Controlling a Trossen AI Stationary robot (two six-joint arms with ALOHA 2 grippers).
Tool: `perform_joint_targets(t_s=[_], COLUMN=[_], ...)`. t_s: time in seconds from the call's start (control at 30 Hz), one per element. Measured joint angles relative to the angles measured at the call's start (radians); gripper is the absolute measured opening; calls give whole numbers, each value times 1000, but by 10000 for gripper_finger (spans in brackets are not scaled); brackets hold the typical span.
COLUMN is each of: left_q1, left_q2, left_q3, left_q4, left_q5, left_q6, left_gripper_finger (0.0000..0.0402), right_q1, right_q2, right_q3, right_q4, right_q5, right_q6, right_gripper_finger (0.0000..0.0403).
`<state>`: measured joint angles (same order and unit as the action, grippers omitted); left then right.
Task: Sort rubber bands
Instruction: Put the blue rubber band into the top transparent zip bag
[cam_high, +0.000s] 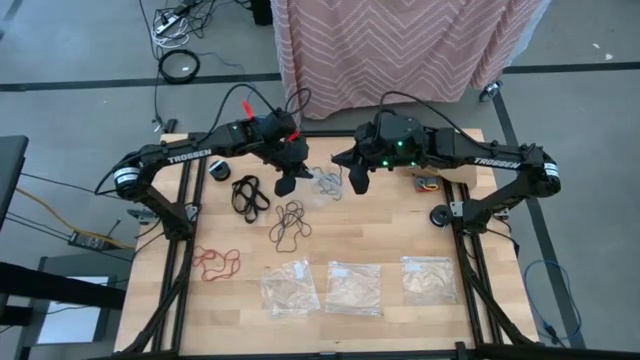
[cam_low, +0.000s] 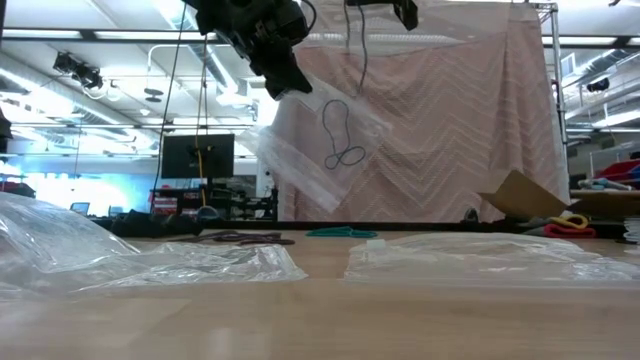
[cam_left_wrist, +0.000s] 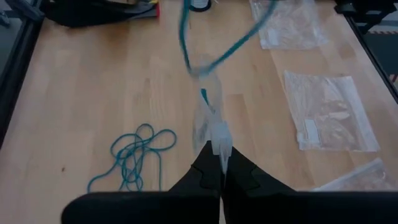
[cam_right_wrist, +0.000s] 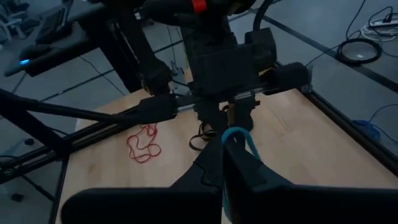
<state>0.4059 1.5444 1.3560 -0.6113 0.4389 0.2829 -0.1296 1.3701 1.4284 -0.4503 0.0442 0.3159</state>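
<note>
- The pale wooden table (cam_high: 400, 235) carries three clear plastic bags (cam_high: 355, 288) in a row along its near edge.
- Rubber bands lie in clusters: red (cam_high: 216, 263), black (cam_high: 249, 193), teal.
- The left tool (cam_high: 285, 184) is clamped on a clear bag (cam_low: 320, 140) held in the air.
- The right tool (cam_high: 357, 183) pinches a teal band (cam_right_wrist: 238, 136).
- Behind the table hangs a pink zigzag curtain (cam_high: 400, 45); cables (cam_high: 180, 62) lie on the grey floor.
</note>
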Motion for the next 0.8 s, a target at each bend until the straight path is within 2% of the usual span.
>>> perform_joint_targets(t_s=[0.8], left_q1=[0], left_q2=[0], left_q3=[0], left_q4=[-5], left_q5=[-1], left_q6=[0], left_gripper_finger=[0], right_q1=[13], right_q2=[-1], right_q3=[31], right_q4=[-9], right_q5=[5], right_q6=[-4], right_gripper_finger=[0])
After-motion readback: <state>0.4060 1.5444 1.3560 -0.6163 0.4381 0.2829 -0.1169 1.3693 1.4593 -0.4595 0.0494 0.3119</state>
